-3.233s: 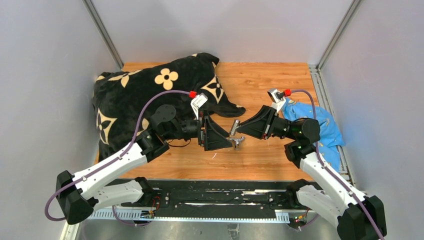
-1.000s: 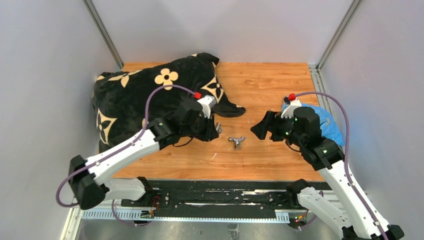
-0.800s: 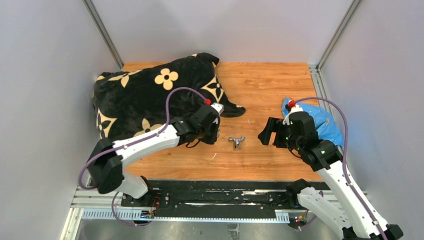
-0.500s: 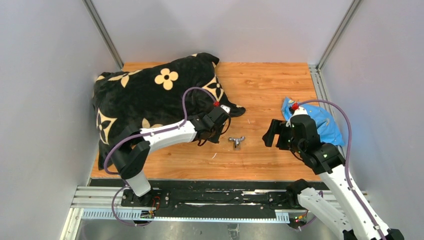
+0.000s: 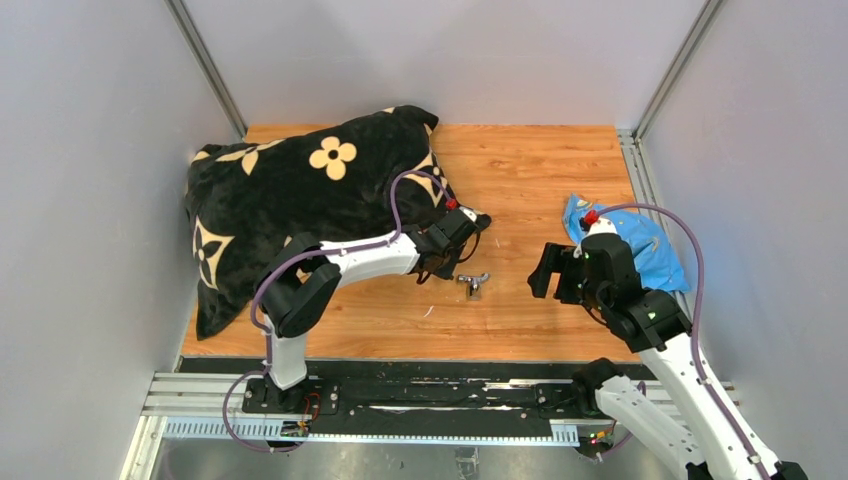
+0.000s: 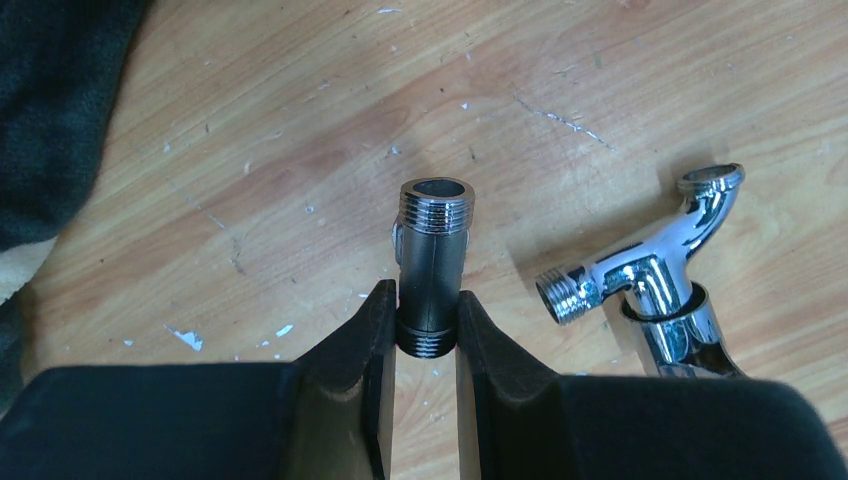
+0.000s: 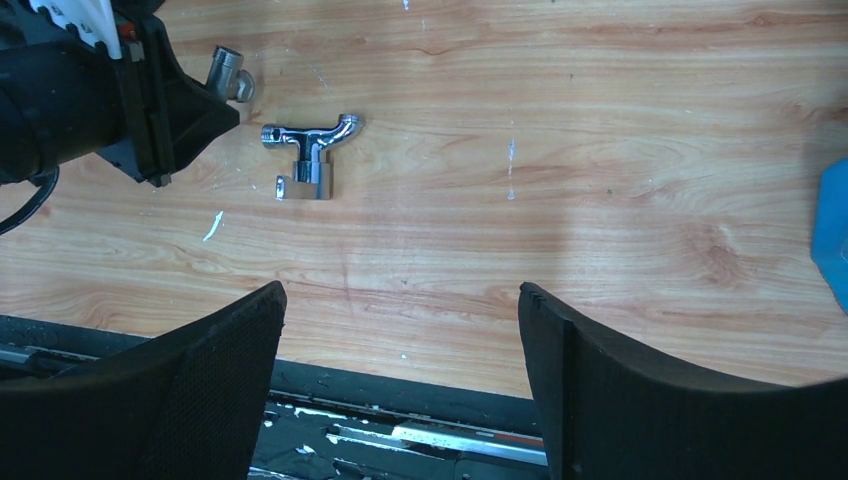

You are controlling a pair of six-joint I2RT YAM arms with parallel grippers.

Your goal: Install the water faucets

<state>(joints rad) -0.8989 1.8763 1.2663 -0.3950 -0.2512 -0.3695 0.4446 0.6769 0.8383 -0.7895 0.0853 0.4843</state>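
Stretched farther forward, left jaws clamp threaded chrome fitting (image 6: 433, 262); right jaws apart.

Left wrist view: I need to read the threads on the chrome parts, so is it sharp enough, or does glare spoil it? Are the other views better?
Left wrist: short fitting threads crisp, bright highlights on the T-shaped tap, fingers dark with little detail; right wrist: tap small, evenly lit; top external: parts tiny, no thread detail.
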